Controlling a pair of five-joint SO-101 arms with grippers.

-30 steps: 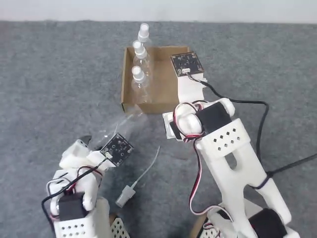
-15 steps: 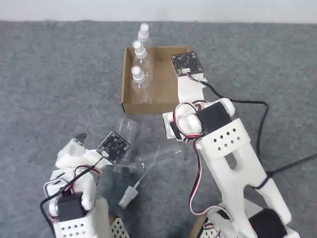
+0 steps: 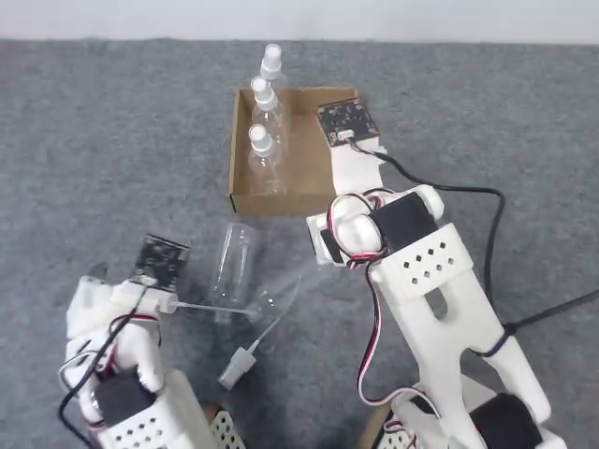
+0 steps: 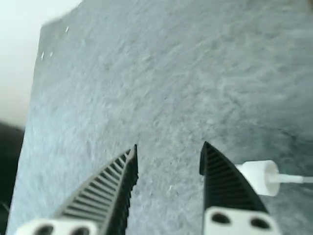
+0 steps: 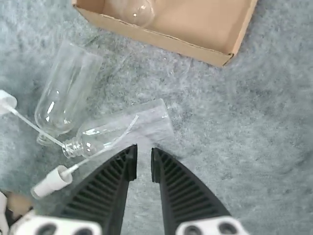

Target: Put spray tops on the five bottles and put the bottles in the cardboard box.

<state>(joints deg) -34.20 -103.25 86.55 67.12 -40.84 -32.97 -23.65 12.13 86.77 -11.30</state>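
Observation:
Three capped bottles stand in a row: all inside the cardboard box (image 3: 309, 159). Two open bottles lie on the carpet in front of the box, one (image 3: 232, 260) (image 5: 66, 93) beside the other (image 5: 122, 127). One loose spray top (image 3: 238, 367) (image 5: 49, 183) lies below them. A second spray top (image 4: 257, 176) (image 3: 169, 302) rests right beside my left gripper (image 4: 168, 152), which is open and holds nothing. My right gripper (image 5: 143, 149) hovers shut over the second lying bottle.
Grey carpet covers the table. The right arm's body (image 3: 421, 271) stretches from the near right up to the box's right side, with a black cable (image 3: 487, 215) looping beside it. The box's right half (image 5: 195, 19) has bare floor.
My left arm has swung back to the left, away from the bottles, which now lie still on the carpet. The right arm has barely moved.

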